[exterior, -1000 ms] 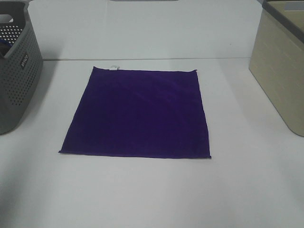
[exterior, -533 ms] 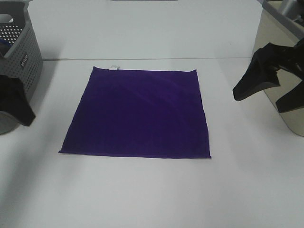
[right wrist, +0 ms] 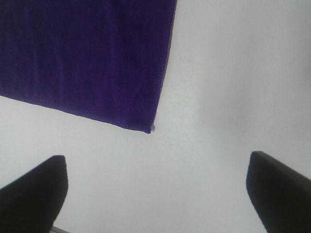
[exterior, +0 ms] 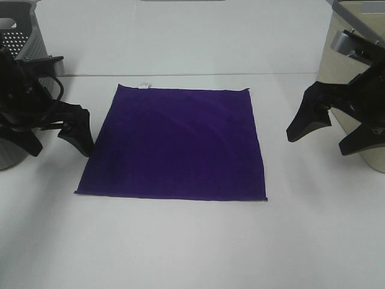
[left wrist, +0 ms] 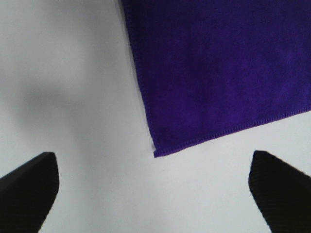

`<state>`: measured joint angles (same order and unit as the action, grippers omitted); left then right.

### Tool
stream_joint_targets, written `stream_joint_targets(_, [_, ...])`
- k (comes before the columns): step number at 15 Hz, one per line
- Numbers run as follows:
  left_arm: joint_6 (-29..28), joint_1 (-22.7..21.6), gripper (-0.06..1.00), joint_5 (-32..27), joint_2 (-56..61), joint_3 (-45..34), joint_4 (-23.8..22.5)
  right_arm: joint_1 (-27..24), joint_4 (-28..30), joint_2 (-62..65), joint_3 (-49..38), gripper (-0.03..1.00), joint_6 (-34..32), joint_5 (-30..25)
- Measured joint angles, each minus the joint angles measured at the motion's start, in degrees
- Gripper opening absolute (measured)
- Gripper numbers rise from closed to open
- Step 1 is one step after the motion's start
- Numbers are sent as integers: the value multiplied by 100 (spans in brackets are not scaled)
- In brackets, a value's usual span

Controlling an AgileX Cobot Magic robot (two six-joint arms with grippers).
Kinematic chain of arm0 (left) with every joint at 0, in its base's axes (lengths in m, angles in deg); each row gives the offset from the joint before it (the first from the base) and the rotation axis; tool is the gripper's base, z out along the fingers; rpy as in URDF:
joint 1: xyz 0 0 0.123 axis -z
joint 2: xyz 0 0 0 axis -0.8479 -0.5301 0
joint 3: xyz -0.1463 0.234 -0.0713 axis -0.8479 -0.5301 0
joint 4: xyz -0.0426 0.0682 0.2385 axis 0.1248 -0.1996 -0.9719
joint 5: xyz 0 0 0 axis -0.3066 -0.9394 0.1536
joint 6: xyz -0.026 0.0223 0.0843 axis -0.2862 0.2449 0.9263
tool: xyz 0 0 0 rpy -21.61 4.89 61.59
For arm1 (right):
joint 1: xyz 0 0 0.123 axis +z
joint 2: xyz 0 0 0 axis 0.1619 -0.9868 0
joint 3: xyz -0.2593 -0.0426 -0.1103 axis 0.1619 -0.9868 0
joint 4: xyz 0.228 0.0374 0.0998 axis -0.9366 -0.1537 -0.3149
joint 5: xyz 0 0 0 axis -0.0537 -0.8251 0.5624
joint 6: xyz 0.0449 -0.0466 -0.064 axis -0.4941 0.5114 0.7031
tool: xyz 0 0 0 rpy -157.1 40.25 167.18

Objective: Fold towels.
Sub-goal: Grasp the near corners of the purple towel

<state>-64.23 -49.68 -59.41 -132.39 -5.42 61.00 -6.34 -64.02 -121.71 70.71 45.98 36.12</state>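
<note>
High front view — wrists beside towel (exterior: 174, 141)

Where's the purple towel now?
In the exterior high view the purple towel lies flat at centre, between the left pincer and right pincer, held by neither.

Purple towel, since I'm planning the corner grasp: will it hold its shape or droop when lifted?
Probably droops: the purple towel lies thin and flat against the table, like soft cloth. Likely light, so pushing may bunch it rather than slide it. Its stitched hem should give some grip.

Plain purple towel (exterior: 174, 141), apparently grey basket (exterior: 18, 41)
</note>
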Motion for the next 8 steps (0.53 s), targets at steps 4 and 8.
stream_joint_targets(4, [504, -315, 99, -132, -498, 172, 630, 0, 0, -556, 0, 96, 195, 0])
stream_joint_targets(8, [871, -814, 99, -567, -504, 178, 722, 0, -229, -837, 0, 96, 372, 229])
